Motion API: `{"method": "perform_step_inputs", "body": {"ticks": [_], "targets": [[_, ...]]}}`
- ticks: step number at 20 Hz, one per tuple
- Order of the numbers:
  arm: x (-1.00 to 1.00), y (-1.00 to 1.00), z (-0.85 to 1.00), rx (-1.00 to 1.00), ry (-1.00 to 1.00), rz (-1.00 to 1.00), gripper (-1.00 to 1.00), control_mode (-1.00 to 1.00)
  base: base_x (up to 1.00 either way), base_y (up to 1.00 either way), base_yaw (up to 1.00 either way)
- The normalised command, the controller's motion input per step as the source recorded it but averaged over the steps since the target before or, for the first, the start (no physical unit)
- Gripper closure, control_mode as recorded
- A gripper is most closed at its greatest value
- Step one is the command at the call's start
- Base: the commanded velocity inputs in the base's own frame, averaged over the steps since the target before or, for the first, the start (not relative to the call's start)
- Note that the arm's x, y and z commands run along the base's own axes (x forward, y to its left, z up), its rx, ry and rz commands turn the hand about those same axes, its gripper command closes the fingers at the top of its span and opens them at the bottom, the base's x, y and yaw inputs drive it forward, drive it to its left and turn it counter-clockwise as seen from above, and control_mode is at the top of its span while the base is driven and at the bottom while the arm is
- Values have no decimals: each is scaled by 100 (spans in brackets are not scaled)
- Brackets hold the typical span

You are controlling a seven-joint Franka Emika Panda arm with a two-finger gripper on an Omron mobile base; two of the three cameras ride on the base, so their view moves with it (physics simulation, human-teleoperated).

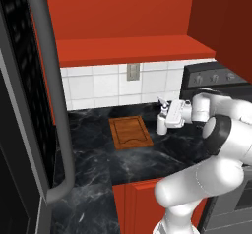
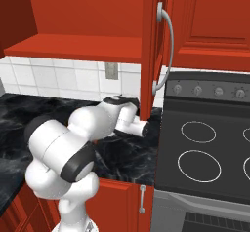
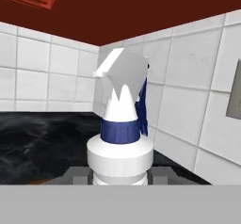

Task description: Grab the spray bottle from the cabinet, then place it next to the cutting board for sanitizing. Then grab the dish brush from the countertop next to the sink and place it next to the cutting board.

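Observation:
The white spray bottle (image 1: 161, 126) stands upright just off the right edge of the brown cutting board (image 1: 130, 132) on the black countertop (image 1: 98, 149). My gripper (image 1: 166, 118) reaches in from the right and is shut on the bottle's body. In the hand view the spray bottle (image 3: 120, 148) rises between my fingertips (image 3: 157, 172), with a blue collar and a white trigger head. I cannot tell whether its base touches the countertop. The open red cabinet (image 1: 133, 48) hangs above. The dish brush and the sink are out of view.
The cabinet's open door (image 2: 149, 55) hangs down close to the right of my hand. A black stove (image 2: 205, 148) adjoins the countertop on the right. A tall dark door with a grey handle (image 1: 54, 105) stands at the left. The white tiled wall (image 1: 98, 88) carries an outlet (image 1: 133, 72).

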Motion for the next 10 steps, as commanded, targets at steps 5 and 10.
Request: {"method": "perform_step_inputs", "body": {"ticks": [5, 10], "targets": [[0, 0, -14, 0, -1, 0, 100, -100, 0, 0, 0], [0, 0, -20, 0, 0, 0, 100, -100, 0, 0, 0]]}}
